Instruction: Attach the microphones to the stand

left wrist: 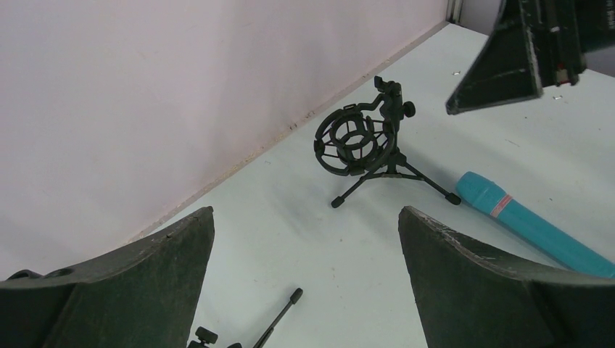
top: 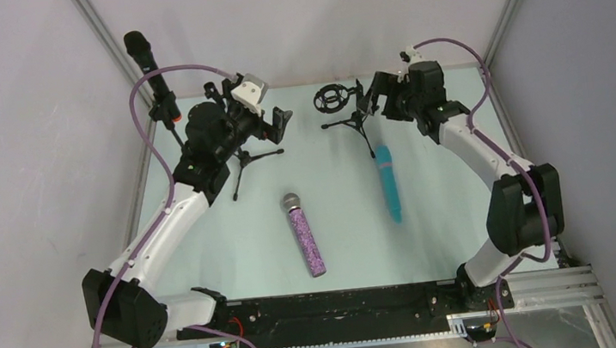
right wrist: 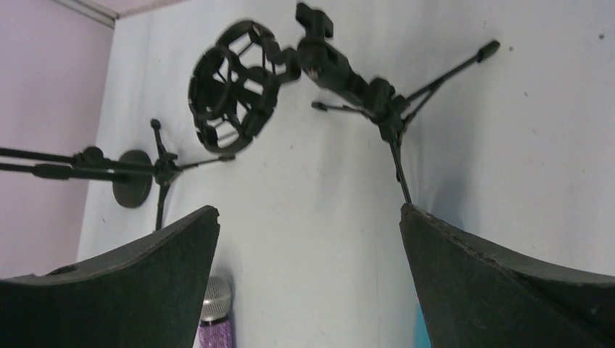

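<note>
The long black microphone with an orange-red ring stands tilted at the back left, seemingly on a small tripod stand whose top is hidden by my left arm. The purple glitter microphone lies on the table at centre, its silver head also in the right wrist view. The turquoise microphone lies right of centre. An empty ring-mount tripod stand stands at the back centre. My left gripper is open and empty left of that stand. My right gripper is open and empty just right of it.
White walls close off the back and both sides of the pale table. The ring-mount stand's legs spread toward the turquoise microphone. A leg of the left tripod lies under my left gripper.
</note>
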